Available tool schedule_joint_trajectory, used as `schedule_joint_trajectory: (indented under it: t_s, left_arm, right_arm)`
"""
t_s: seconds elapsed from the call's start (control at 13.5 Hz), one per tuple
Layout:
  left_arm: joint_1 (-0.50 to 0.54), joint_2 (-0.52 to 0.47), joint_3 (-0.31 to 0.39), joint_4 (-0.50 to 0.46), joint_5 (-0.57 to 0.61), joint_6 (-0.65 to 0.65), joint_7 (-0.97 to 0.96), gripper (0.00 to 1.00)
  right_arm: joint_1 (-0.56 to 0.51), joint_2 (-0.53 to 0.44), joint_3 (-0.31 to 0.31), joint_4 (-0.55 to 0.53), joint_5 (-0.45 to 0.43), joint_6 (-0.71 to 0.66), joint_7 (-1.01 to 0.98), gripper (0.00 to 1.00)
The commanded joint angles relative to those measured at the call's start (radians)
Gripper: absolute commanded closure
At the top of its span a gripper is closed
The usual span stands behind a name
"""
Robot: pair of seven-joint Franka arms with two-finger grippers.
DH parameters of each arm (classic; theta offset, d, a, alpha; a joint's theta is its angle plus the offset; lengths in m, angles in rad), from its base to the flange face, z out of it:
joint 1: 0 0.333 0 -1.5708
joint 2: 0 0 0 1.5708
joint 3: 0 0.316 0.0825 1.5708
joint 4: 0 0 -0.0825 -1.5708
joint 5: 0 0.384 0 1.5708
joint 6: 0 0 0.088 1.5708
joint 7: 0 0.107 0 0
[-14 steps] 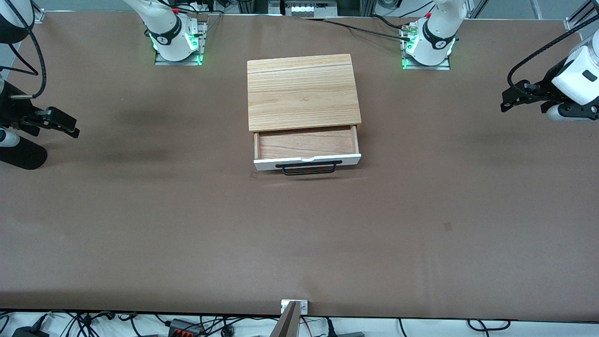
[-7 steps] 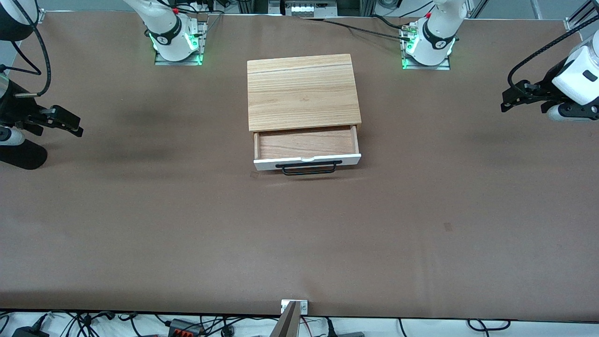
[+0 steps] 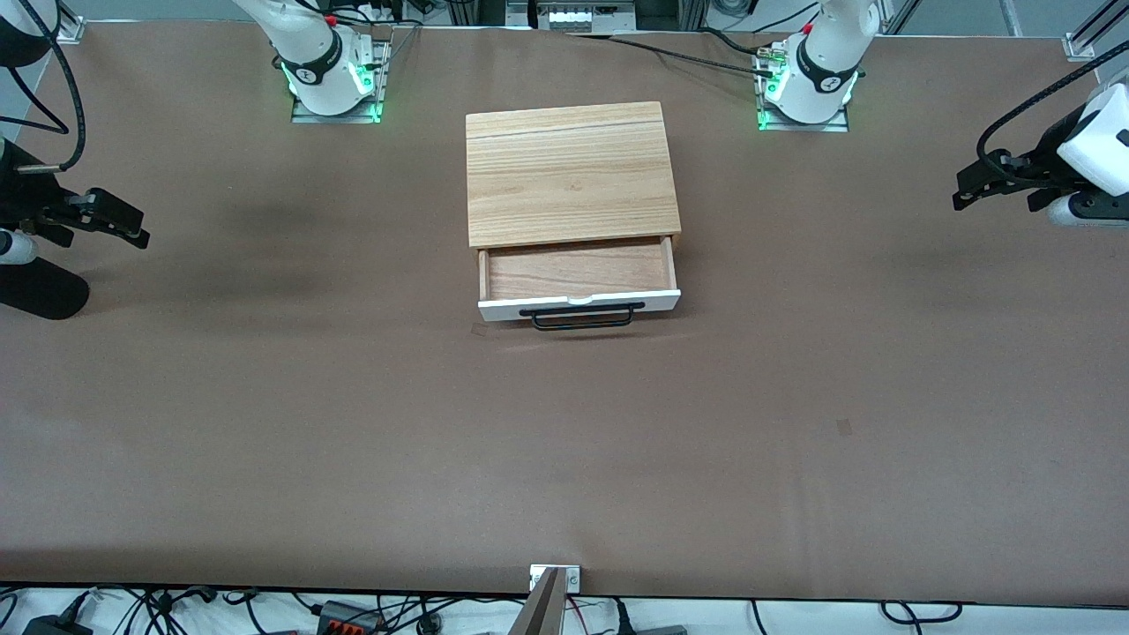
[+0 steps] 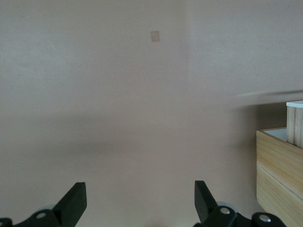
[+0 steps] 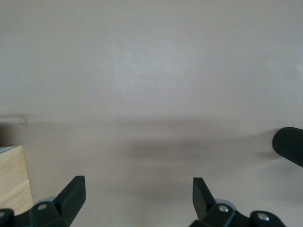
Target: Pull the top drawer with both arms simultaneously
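Note:
The top drawer point(image 3: 578, 272) stands pulled out of the wooden box point(image 3: 569, 172), toward the front camera. Its light wood inside shows, with the white front panel point(image 3: 494, 309) and black bar handle point(image 3: 582, 317) at its near edge. Both arms are drawn back from it. My right gripper point(image 3: 132, 231) hangs open over the table at the right arm's end. My left gripper point(image 3: 966, 190) hangs open over the table at the left arm's end. In the wrist views the left gripper point(image 4: 140, 201) and right gripper point(image 5: 139, 198) hold nothing, with bare table between the fingers.
The brown table point(image 3: 564, 441) stretches wide around the box. A corner of the wooden box point(image 4: 279, 175) shows in the left wrist view, and the wooden box point(image 5: 13, 179) also shows in the right wrist view. A black rounded object sits below the right gripper.
The left gripper has barely moved. The right gripper has shifted slightly upward in the front view. The drawer has not moved.

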Motion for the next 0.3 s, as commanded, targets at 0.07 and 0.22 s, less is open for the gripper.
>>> schedule_joint_trajectory:
  t_s: [0.07, 0.22]
  left_arm:
    - [-0.015, 0.016, 0.013, 0.023, -0.008, -0.015, 0.010, 0.00]
    - [-0.016, 0.014, 0.011, 0.023, -0.008, -0.015, 0.005, 0.00]
  right_arm:
    - [-0.006, -0.021, 0.008, -0.014, -0.009, -0.004, -0.019, 0.00]
    - [-0.003, -0.024, 0.008, -0.016, -0.012, -0.004, -0.019, 0.00]
